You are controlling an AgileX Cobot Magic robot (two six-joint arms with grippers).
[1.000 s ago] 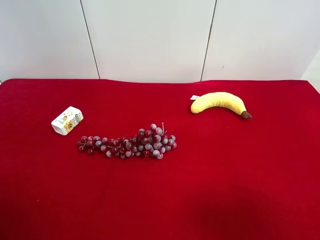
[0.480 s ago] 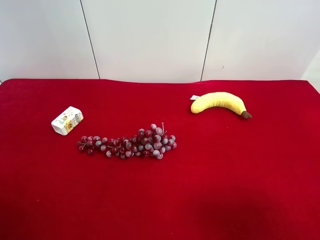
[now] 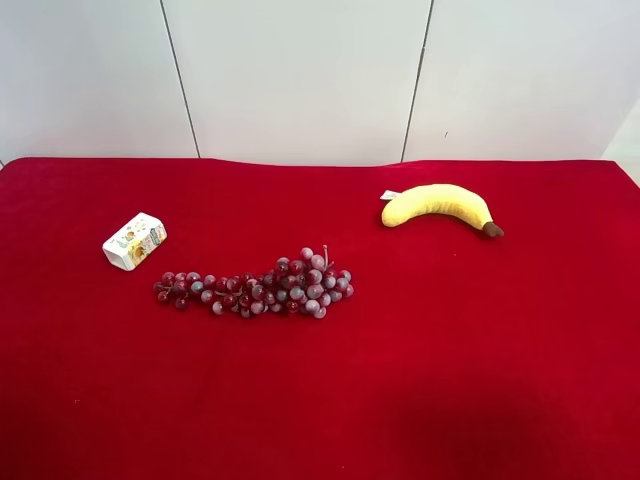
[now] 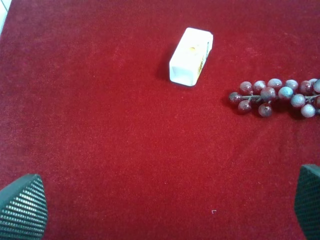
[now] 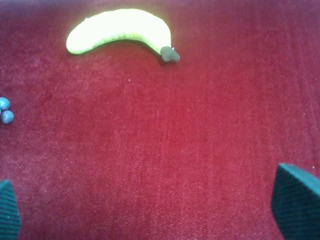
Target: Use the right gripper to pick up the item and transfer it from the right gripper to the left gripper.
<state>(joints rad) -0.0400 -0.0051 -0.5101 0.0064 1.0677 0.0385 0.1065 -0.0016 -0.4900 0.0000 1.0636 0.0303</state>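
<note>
The item, a small white carton with orange fruit pictures (image 3: 134,241), lies on the red cloth at the exterior high view's left, just beyond the narrow left end of the grape bunch. It also shows in the left wrist view (image 4: 191,56). No arm shows in the exterior high view. My left gripper (image 4: 165,202) is open and empty, hovering over bare cloth well short of the carton. My right gripper (image 5: 155,210) is open and empty over bare cloth, with the banana far ahead of it. The carton is out of the right wrist view.
A red grape bunch (image 3: 257,288) lies mid-table, its end grapes also in the left wrist view (image 4: 275,96) and right wrist view (image 5: 5,111). A yellow banana (image 3: 438,205) lies at the exterior high view's right; it also shows in the right wrist view (image 5: 120,29). A white panelled wall (image 3: 300,80) stands behind the table.
</note>
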